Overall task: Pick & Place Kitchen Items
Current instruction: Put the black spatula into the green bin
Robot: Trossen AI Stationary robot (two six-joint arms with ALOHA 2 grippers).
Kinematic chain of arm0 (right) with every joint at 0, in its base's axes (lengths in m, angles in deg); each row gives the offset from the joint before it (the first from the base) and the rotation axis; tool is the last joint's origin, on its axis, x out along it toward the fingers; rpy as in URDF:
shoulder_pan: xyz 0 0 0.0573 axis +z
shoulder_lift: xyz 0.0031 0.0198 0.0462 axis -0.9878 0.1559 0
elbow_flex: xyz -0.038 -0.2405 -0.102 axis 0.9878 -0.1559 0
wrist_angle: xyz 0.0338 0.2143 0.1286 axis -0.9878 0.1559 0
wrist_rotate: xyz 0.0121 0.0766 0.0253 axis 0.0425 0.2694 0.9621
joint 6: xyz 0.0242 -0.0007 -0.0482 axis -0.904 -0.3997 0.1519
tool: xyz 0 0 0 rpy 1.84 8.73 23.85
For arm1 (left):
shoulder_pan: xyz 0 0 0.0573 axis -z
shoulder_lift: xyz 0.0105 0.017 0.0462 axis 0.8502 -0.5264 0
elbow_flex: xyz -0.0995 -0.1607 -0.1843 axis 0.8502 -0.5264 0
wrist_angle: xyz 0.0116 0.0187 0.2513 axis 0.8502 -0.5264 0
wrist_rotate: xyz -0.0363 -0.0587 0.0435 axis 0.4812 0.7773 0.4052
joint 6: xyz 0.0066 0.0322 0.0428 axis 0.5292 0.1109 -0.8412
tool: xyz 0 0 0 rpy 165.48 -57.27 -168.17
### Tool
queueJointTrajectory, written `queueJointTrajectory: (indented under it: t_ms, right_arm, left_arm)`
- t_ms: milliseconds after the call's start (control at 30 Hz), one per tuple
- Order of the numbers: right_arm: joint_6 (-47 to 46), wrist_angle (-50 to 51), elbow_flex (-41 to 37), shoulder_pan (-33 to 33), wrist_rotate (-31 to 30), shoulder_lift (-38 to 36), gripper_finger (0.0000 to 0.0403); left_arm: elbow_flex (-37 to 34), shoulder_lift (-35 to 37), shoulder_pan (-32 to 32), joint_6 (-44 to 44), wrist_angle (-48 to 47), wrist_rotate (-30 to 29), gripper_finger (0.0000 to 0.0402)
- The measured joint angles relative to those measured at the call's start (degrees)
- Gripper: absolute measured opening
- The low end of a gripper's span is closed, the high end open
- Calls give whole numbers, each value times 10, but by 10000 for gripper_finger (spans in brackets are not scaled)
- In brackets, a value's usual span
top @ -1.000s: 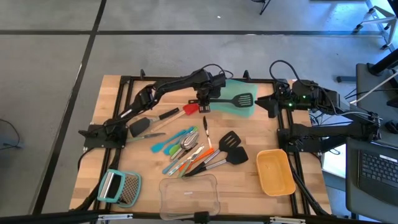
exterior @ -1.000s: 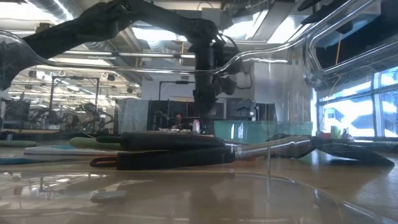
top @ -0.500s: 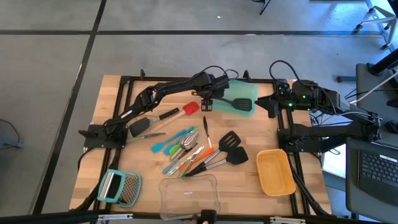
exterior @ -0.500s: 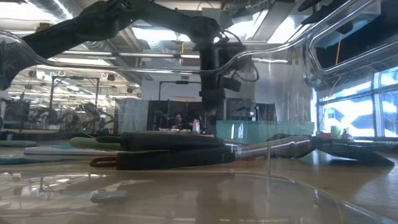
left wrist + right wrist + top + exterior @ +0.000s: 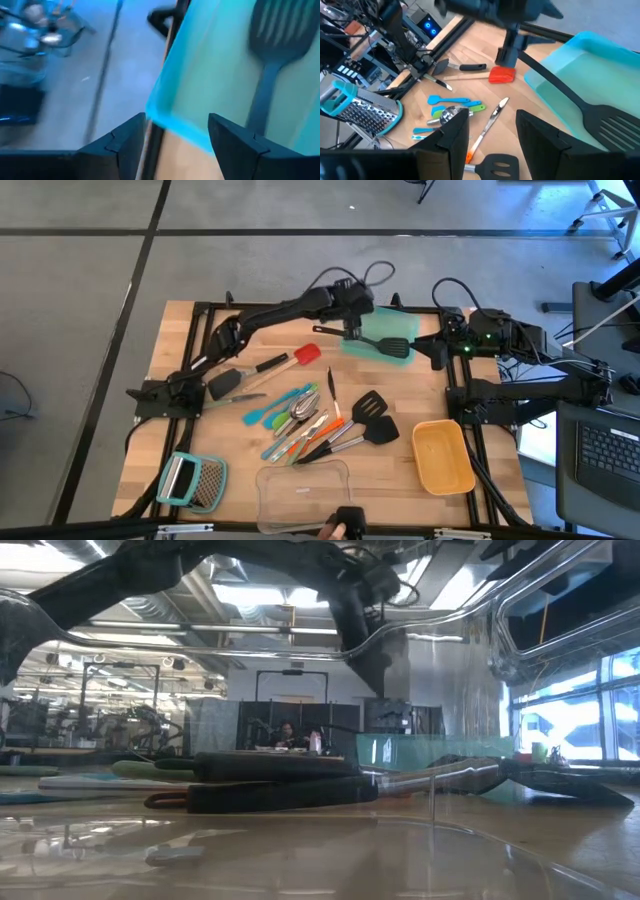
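High view: black spatula (image 5: 385,343) in teal container (image 5: 400,326) (others scattered nearby).

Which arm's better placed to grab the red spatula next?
Left. Its open, empty claw hangs by the teal container, close to the red spatula. The right claw waits at the table's far right edge, farther off.

Evenly and softly lit from above in the high view, with only faint shadows under the arms. Strong backlight in the low view from ceiling lamps and from the bright window on the right; near foreground dark and out of focus, with glare on the clear container (image 5: 520,630). Heavy motion blur in the left wrist view. Sharper in the right wrist view, bluish tint.
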State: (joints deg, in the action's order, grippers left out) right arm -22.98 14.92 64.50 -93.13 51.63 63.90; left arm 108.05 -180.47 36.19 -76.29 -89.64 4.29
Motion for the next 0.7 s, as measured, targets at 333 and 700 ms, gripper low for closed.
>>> queueJointTrajectory:
  t_ms: [333,700]
  right_arm:
    - [0,2,0,0,-2,0,165]
    - [0,1,0,0,-10,1,165]
  left_arm:
    - [-2,-1,-52,89,34,163,119]
    - [-2,-1,-71,186,14,230,2]
